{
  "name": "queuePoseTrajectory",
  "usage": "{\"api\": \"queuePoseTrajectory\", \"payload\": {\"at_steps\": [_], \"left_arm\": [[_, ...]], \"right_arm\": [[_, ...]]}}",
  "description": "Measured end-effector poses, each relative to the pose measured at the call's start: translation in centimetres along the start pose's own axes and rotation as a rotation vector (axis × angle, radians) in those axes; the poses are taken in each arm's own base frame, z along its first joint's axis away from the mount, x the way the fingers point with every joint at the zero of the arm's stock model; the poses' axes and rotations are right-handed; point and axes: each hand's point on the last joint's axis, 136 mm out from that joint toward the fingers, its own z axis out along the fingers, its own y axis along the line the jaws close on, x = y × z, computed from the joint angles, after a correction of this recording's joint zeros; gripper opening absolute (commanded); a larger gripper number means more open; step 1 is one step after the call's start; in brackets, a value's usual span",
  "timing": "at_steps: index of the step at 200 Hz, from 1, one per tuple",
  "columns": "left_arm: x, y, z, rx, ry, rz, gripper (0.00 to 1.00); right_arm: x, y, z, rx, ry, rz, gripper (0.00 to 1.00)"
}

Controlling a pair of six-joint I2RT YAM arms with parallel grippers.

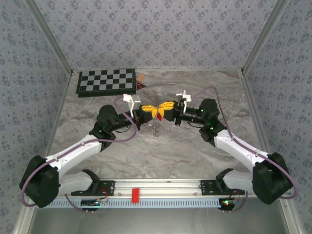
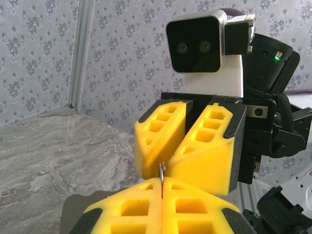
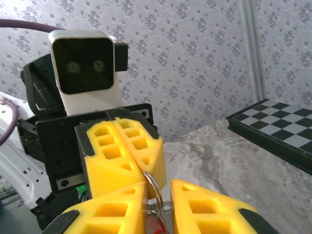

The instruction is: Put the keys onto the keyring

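Half the job each, just before the chessboard (image 1: 106,81): the left gripper (image 3: 144,168) clamped the keyring (image 3: 152,187) steady so the right gripper (image 2: 166,163), closing around the red key (image 3: 155,225), could presumably thread it on.

light: bright, even | shadows: faint | near foreground: slightly blurred
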Motion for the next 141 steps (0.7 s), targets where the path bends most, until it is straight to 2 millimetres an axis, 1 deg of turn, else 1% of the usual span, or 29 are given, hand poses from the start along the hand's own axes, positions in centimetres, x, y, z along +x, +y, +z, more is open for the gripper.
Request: {"api": "queuePoseTrajectory", "payload": {"at_steps": [44, 74, 124, 141], "left_arm": [[-0.05, -0.03, -0.02, 0.000, -0.001, 0.001, 0.00], [-0.14, -0.03, -0.05, -0.002, -0.004, 0.002, 0.00], [-0.23, -0.10, -0.09, -0.001, -0.006, 0.004, 0.00], [-0.23, -0.10, -0.09, -0.001, -0.006, 0.004, 0.00]], "right_arm": [[0.08, 0.21, 0.06, -0.021, 0.005, 0.012, 0.19], [0.13, 0.11, 0.01, -0.020, 0.007, 0.020, 0.15], [0.22, 0.05, 0.02, -0.021, 0.009, 0.025, 0.15], [0.35, -0.04, 0.08, -0.021, 0.012, 0.028, 0.13]]}}
